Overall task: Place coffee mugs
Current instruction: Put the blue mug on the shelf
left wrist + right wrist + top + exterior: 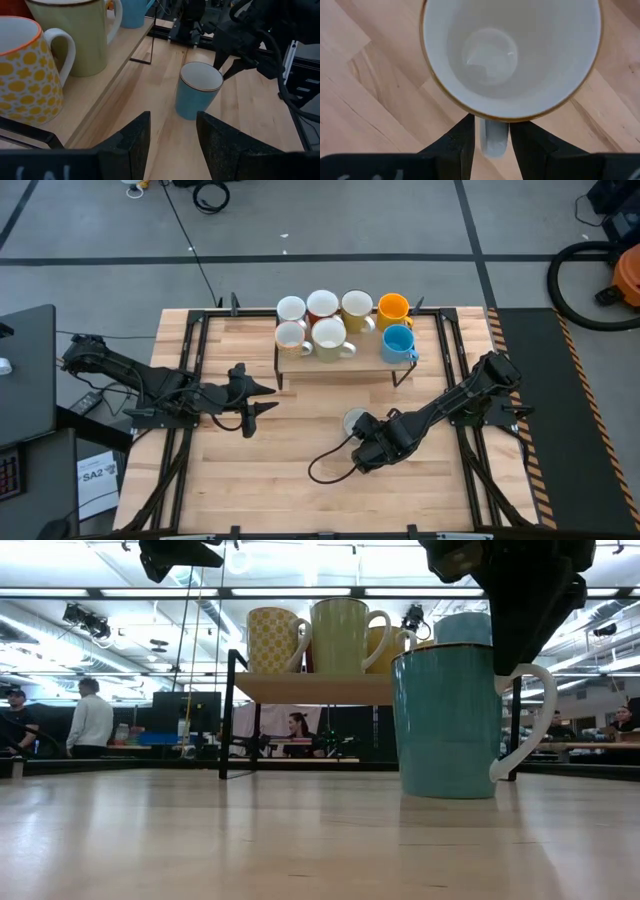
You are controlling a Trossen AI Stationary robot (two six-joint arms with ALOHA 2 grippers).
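Observation:
A teal-blue mug with a white inside [355, 420] [445, 720] [198, 90] stands upright on the table in front of a raised wooden shelf [362, 364]. On the shelf stand several mugs: white ones [290, 309], an orange-yellow one [393, 307], a light blue one [398, 343], a larger pale one [330, 335] and one with a reddish inside [322, 303]. My right gripper [362, 438] [491, 122] is at the teal mug's near side, part open around its handle. My left gripper [265, 399] [172, 117] hovers open to the left of the shelf, touching nothing. My right gripper has the teal mug's handle [493, 142] between its two fingers [460, 140], just below the rim. The fingers come down from above at the mug's near-right side. The mug stands upright with its base on the table [445, 790].
The shelf stands on dark metal legs [228, 715] at the table's far middle. Black rails [190, 370] run along the table's left and right sides. A black cable loop [325, 465] lies on the wood near my right arm. People sit beyond the far edge in the low view.

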